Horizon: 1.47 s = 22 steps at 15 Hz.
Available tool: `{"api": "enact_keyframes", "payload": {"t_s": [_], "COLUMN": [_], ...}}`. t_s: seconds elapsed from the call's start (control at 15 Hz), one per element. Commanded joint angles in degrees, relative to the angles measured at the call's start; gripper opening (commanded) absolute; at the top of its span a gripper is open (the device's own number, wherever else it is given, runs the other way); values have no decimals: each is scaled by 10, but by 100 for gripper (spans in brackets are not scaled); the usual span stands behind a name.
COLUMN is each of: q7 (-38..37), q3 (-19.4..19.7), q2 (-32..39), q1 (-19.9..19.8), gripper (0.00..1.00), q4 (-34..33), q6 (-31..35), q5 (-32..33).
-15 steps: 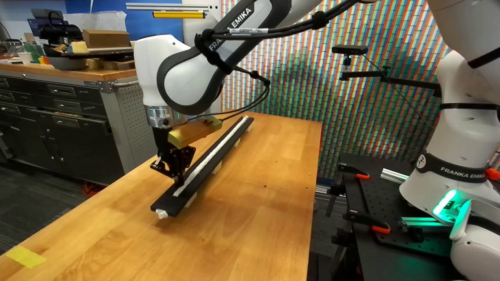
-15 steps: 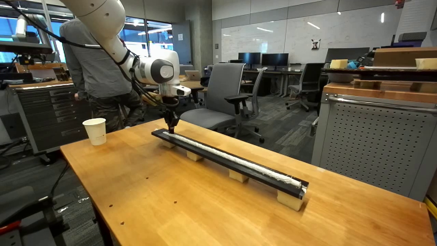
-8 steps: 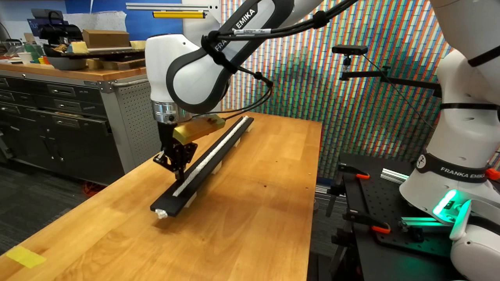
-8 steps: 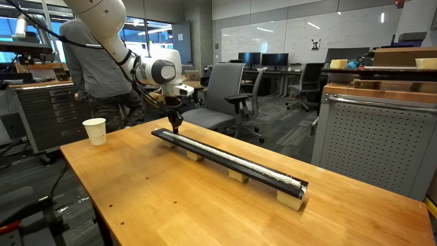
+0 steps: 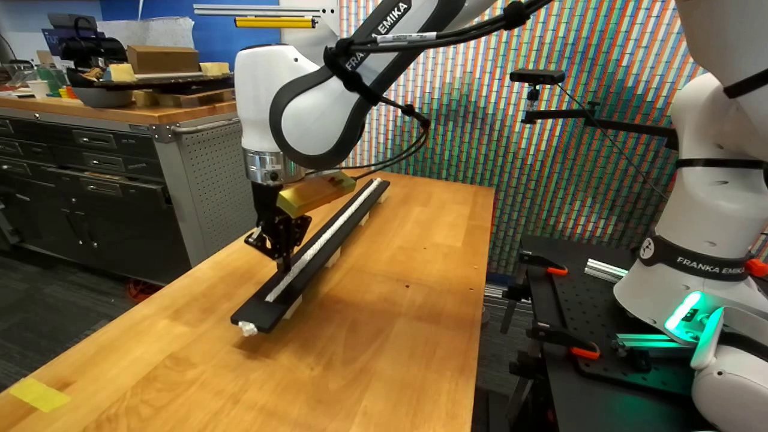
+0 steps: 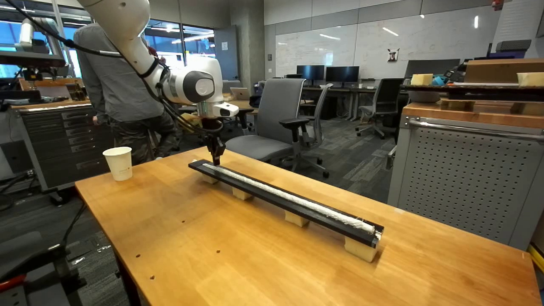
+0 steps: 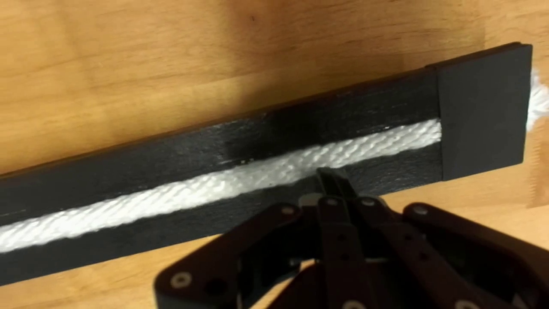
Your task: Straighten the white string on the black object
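Note:
The white string (image 5: 327, 235) lies nearly straight along the middle of the black bar (image 5: 255, 312). Both also show in the other exterior picture, string (image 6: 293, 196) and bar (image 6: 272, 199). In the wrist view the string (image 7: 206, 186) runs under a flat black end piece of the bar (image 7: 480, 111), and a frayed white tip sticks out beyond it. My gripper (image 5: 284, 268), also in an exterior view (image 6: 216, 163), is over the bar near that end. Its fingertips (image 7: 335, 172) are together with nothing between them, at the string's edge; I cannot tell if they touch it.
The bar rests on several pale blocks (image 6: 296, 218) on the wooden table (image 5: 390, 354). A paper cup (image 6: 119, 163) stands at a table corner. Yellow tape (image 5: 39, 393) is stuck on the table. A grey chair (image 6: 276, 123) and a tool cabinet (image 6: 467, 178) stand beyond the table.
The gripper has moved a short way along the bar, away from the end with the frayed tip, and looks slightly raised. The string and bar look unchanged.

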<state>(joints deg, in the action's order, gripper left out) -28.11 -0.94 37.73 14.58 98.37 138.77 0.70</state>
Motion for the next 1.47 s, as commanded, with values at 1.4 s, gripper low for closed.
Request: {"api": "enact_keyframes", "payload": {"t_s": [1.4], "q7": [6], "q3": [31], "q2": [0], "q1": [-28], "gripper": [0], "q4": [26], "q6": [18], "q5": [-11]}}
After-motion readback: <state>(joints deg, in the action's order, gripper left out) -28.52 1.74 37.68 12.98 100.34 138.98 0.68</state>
